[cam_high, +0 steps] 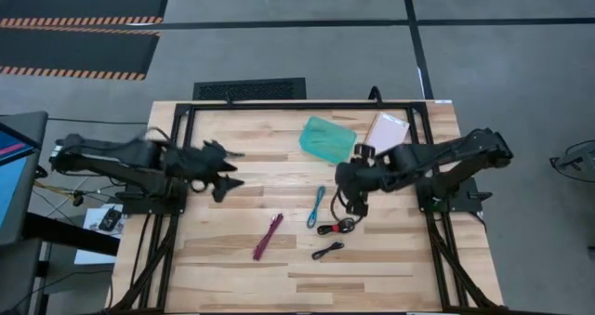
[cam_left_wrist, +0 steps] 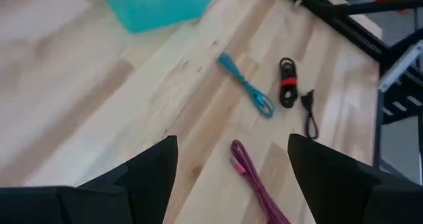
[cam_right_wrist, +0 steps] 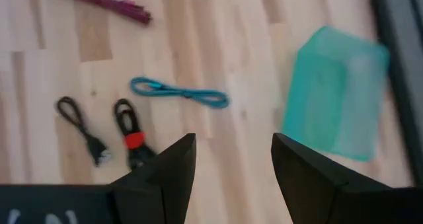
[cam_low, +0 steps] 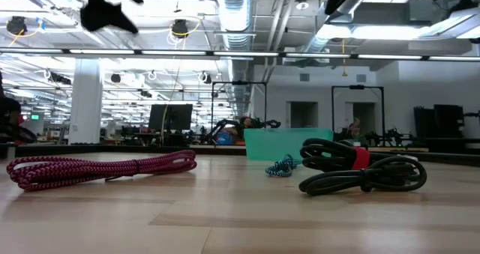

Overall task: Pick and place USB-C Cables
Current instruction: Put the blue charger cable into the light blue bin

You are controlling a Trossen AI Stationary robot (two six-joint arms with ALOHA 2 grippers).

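Four cables lie flat on the wood table, none touched. The light blue one (cam_high: 316,206) is in the middle. The magenta-purple one (cam_high: 268,236) lies nearer the left, the black one with a red band (cam_high: 339,227) to the right, and the all-black one (cam_high: 327,250) toward the near edge. My right gripper (cam_high: 351,202) hovers open above the table just beyond the black-and-red cable (cam_right_wrist: 129,135). My left gripper (cam_high: 223,173) is open and raised over the table's left half, well away from the cables (cam_left_wrist: 246,85).
A teal tray (cam_high: 327,138) sits on the far middle of the table, with a pale pink packet (cam_high: 386,129) to its right. The black frame rails (cam_high: 177,157) run along the table's sides. Bare wood lies between my left gripper and the cables.
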